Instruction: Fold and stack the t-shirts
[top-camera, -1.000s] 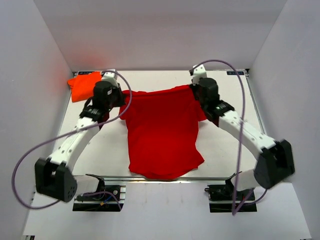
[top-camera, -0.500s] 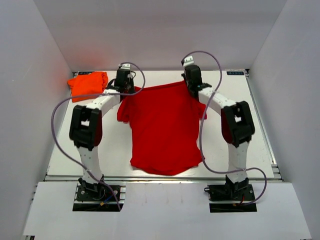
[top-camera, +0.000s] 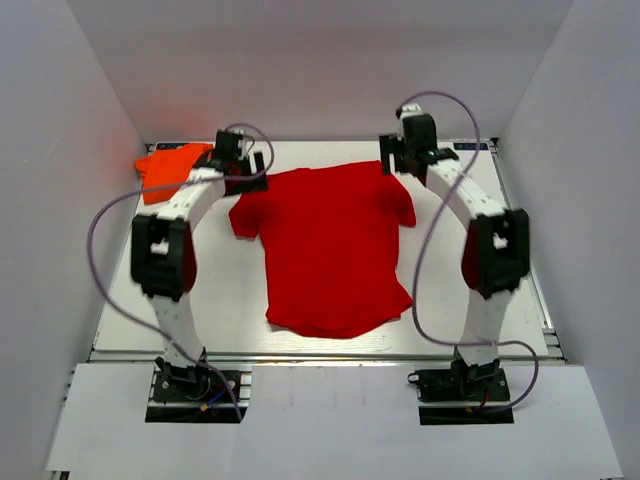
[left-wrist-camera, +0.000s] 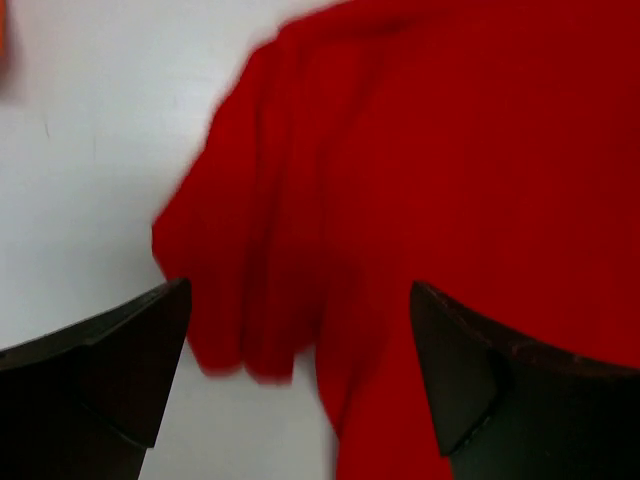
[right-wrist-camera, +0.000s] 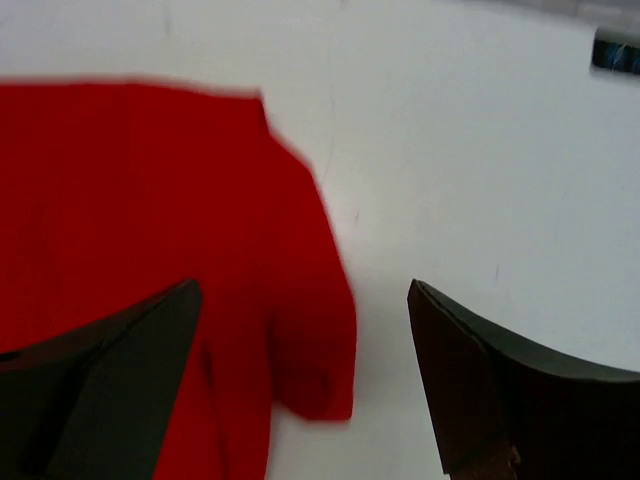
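Note:
The red t-shirt (top-camera: 330, 245) lies spread on the white table, collar toward the back, hem toward the arm bases. Its left sleeve (left-wrist-camera: 250, 250) is rumpled below my left gripper (left-wrist-camera: 300, 370), which hangs open above it and holds nothing. Its right sleeve (right-wrist-camera: 310, 330) lies flat under my right gripper (right-wrist-camera: 300, 375), also open and empty. In the top view the left gripper (top-camera: 243, 165) is at the shirt's back left corner and the right gripper (top-camera: 412, 152) at its back right corner. The orange t-shirt (top-camera: 170, 168) lies folded at the back left.
White walls enclose the table (top-camera: 480, 290) at the back and both sides. A metal rail (top-camera: 320, 356) runs along the near edge in front of the arm bases. Purple cables loop off both arms.
Both grippers have opened and let go of the red t-shirt's shoulders. The shirt has dropped flat onto the table, sleeves spread. Both grippers have moved lower.

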